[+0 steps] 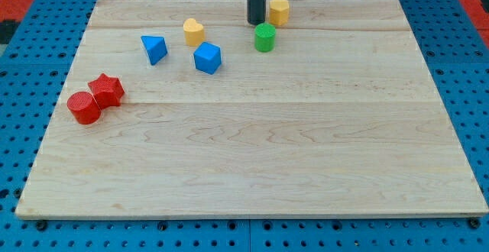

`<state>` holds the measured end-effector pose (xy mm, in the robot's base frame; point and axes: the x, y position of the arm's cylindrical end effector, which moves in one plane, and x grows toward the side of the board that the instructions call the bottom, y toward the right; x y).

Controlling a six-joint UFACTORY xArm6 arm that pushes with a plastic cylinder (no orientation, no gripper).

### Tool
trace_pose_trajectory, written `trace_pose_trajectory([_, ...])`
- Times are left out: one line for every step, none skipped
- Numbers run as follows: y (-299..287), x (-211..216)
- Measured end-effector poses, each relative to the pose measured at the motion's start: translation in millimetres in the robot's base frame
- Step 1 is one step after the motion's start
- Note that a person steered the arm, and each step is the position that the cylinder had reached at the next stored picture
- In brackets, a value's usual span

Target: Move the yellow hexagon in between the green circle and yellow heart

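Near the frame's top centre, my tip (255, 23) stands just left of the yellow hexagon (279, 11) — there are no jaws, only the rod. The hexagon sits upper right of the green circle (264, 37), not yet between it and the yellow heart (193, 32) — most of the push remains.

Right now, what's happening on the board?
My tip sits near the view's top, just left of the yellow hexagon and above the green circle. The yellow heart lies further left, so the hexagon is not yet between them. Blue and red blocks sit apart on the left.
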<state>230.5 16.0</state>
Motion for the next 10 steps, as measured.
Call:
trace_pose_trajectory([-0.6,-37.8])
trace_pose_trajectory([42.1,-34.8])
trace_pose_trajectory([81.3,-26.9])
trace_pose_trajectory([67.3,-13.3])
trace_pose_trajectory([29.1,3.1])
trace_pose_trajectory([-17.5,12.2])
trace_pose_trajectory([-6.6,12.2])
trace_pose_trajectory([23.4,12.3])
trace_pose_trajectory([21.3,25.2])
trace_pose_trajectory([-17.7,44.7])
